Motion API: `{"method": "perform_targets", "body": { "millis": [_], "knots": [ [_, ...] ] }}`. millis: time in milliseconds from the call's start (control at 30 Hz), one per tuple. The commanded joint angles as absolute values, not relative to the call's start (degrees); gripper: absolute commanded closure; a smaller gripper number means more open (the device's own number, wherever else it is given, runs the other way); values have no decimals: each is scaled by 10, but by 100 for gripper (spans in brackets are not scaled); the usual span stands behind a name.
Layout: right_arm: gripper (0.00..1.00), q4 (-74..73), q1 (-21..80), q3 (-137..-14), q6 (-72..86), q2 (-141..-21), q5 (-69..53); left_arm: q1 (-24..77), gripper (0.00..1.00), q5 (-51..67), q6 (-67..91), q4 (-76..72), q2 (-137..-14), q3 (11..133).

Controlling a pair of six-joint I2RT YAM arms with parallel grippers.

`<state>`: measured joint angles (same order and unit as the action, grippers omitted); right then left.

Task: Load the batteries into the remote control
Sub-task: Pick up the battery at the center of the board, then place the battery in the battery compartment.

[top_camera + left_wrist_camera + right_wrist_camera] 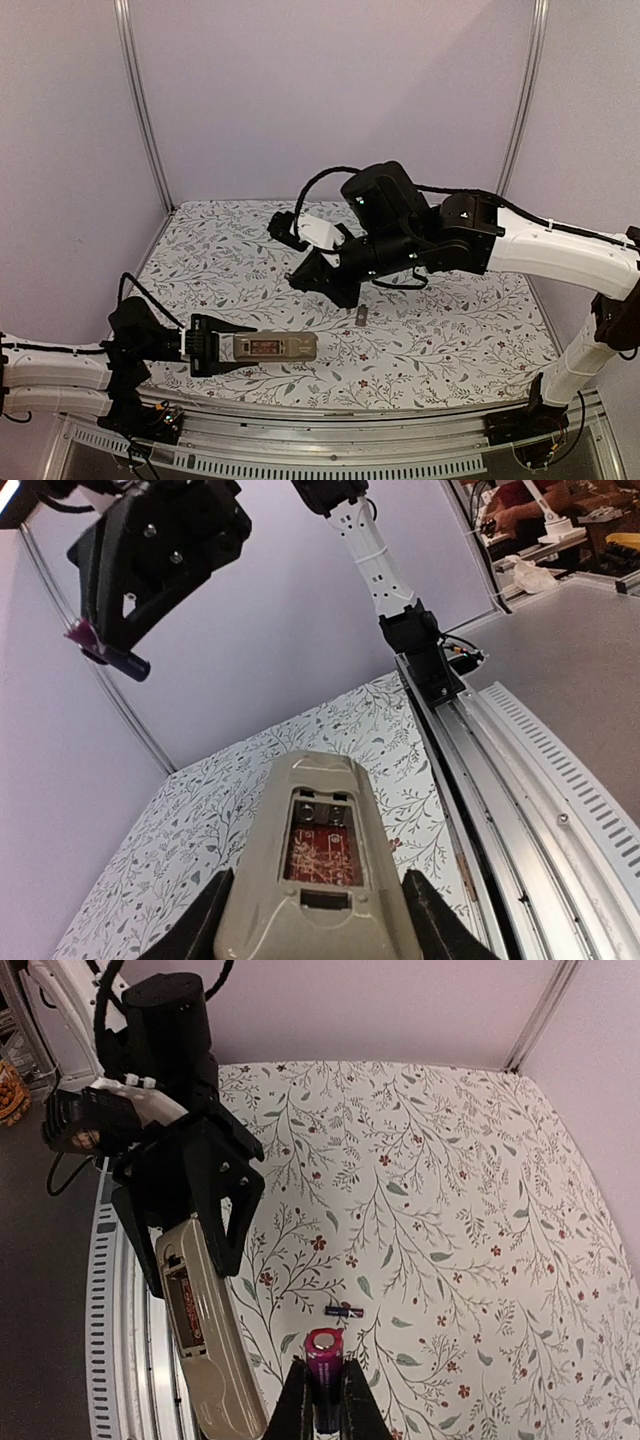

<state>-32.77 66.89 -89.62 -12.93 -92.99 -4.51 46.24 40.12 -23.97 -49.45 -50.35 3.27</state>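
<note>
Gripping the remote control (275,347) by one end, the left claw (212,345) is holding it level over the floral bench (460,330), greyish back up, its battery recess (322,845) lying open. The right claw (325,1405) is hanging above and beyond the remote control, clenching one battery (323,1355) upright. The other battery (361,317) is lying on the bench, just beyond the remote control's free end.

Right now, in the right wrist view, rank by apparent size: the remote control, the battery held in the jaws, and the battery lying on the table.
1. remote control
2. held battery
3. loose battery
The held battery sits nearest the camera, so the two batteries' true sizes cannot be compared here.
</note>
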Motion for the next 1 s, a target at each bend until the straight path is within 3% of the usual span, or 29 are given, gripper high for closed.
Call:
{"method": "perform_targets", "body": {
  "millis": [0,133,533,967],
  "knots": [
    [100,-299,688,-950,-214,-967,-118,469,100,390,-240,-498,-489,-46],
    [100,-302,708,-982,-251,-1005,-181,465,100,380,-237,-494,-482,-39],
    [100,-327,736,-1025,-318,-1060,-214,455,100,364,-190,-469,-474,-14],
    [100,-348,739,-1013,-348,-1081,-69,440,100,400,-182,-450,-471,10]
  ]
}}
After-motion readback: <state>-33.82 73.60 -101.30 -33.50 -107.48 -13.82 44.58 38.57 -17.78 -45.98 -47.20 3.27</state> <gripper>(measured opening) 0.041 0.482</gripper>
